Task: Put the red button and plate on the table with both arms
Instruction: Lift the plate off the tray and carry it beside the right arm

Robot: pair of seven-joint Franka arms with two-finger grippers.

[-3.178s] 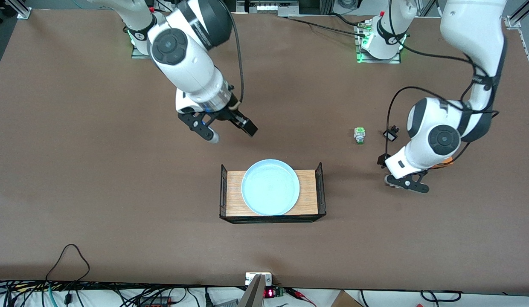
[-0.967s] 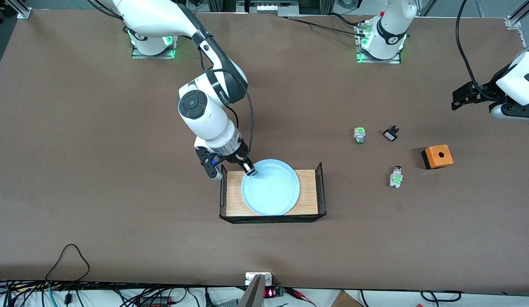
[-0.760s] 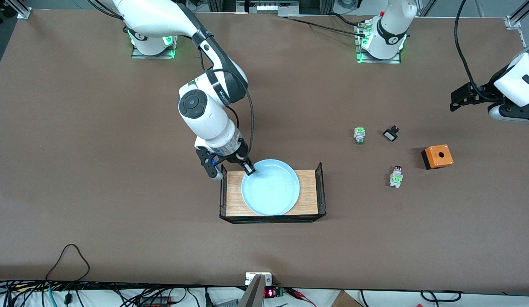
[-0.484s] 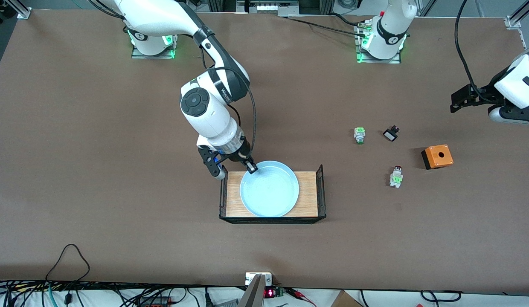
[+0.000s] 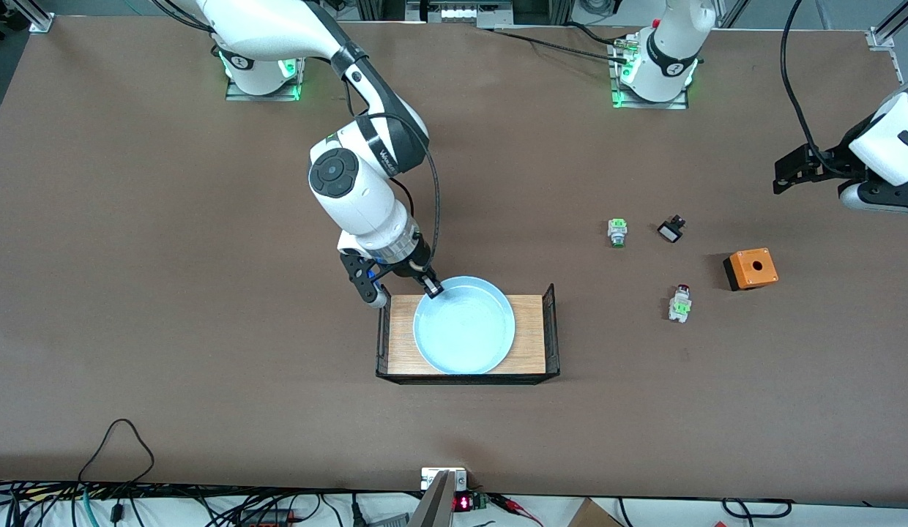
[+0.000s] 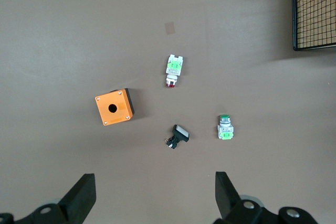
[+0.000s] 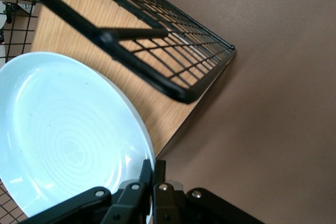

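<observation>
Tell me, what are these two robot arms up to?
The right gripper has shut on the rim of the pale blue plate, which sits in the small wooden tray. The left gripper hangs open over the table at its own end. The red button lies on the table beside the orange box.

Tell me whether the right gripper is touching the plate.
Touching. The right wrist view shows the right gripper with its fingers pinched on the rim of the plate; the front view agrees.

white franka arms with black joint caps, black cables, green-lit bases.
</observation>
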